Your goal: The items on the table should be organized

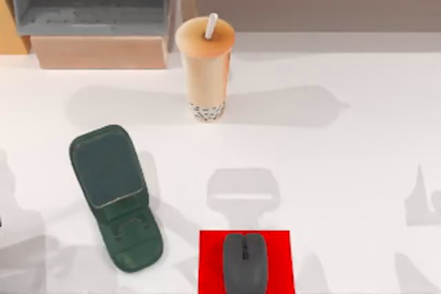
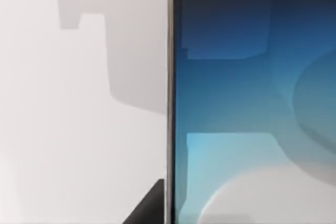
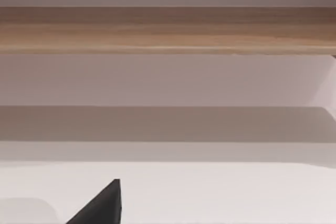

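Resting nearest on the red mat (image 1: 213, 259) is the mouse (image 1: 244, 261); beside it the green stand (image 1: 114, 194), farther back the bubble-tea cup (image 1: 205, 70) upright on the surface (image 1: 344, 170). Left wrist view: the phone (image 2: 252, 108), close up. Left pincer's state: holding the phone; right pincer's: empty.

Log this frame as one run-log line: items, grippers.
mouse on red mat | bubble-tea cup upright by shelf unit | phone stand unloaded | smartphone close under left wrist camera, held in left gripper
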